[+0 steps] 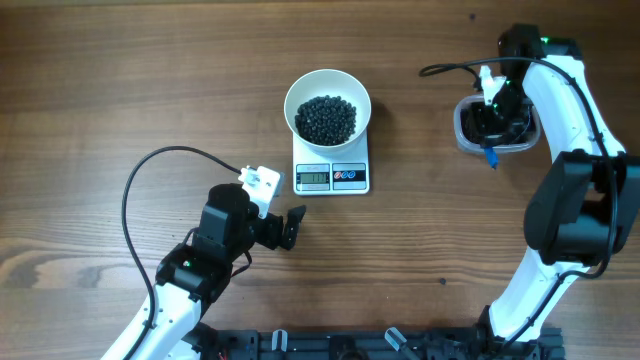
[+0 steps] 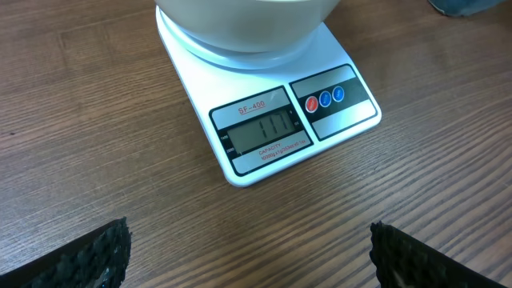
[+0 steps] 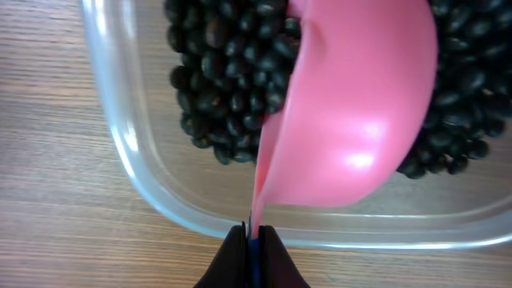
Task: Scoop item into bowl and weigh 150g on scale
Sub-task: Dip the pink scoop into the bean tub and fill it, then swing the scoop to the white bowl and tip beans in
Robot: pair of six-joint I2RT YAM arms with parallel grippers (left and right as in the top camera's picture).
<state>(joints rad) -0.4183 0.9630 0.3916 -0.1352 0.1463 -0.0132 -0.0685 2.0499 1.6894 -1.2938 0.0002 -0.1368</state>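
White bowl (image 1: 303,92) of black beans (image 1: 327,118), on white scale (image 1: 332,178)

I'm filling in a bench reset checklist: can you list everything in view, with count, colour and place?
table: one, brown wood, under everything
scale: one, white with a grey display, middle of the table
bowl: one, white, standing on the scale
beans in bowl: many, black, heaped inside the bowl
tub: one, clear plastic, far right of the table
beans in tub: many, black, inside the tub
scoop: one, pink, in the tub over its beans
left gripper: one, black fingers, open and empty, in front of the scale
right gripper: one, black fingers, shut on the scoop's handle at the tub's edge
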